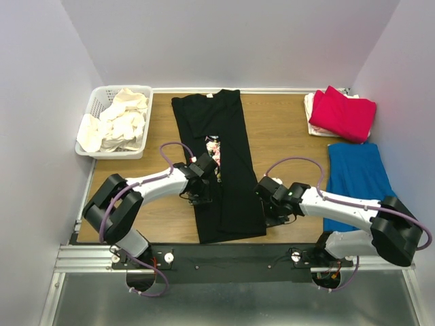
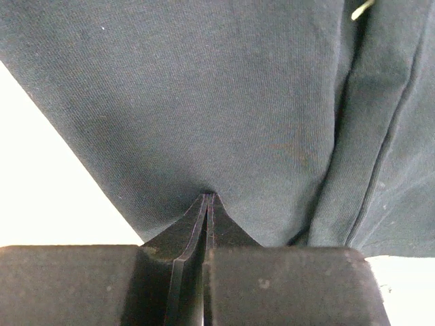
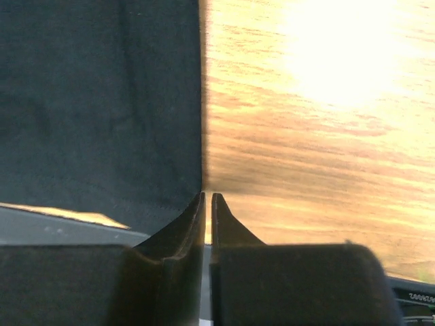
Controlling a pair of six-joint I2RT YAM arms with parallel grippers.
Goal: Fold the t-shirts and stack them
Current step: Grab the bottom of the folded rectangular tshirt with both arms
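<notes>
From the top I am seeing the black shirt (image 1: 228, 122) lying as a long strip down the middle of the table (image 1: 279, 129). The left gripper (image 1: 197, 195) is over its near left part and the right gripper (image 1: 269, 204) is at its near right edge. If only one side is gripping, I am judging that a lift would skew the fold.

On the left wrist, the left gripper (image 2: 206, 198) is over the black shirt (image 2: 204, 102) with nothing pinched, jaws pressed together. It is biting no cloth, and the shirt is lying flat under its tips.

On the right wrist, the right gripper (image 3: 207, 198) is showing jaws almost together with a thin slit between them. The black shirt (image 3: 102, 102) edge is sitting right at the tip, and I cannot tell whether anything is pinched. If the jaws are closing beside the edge, that corner would be left on the table (image 3: 319, 170).
</notes>
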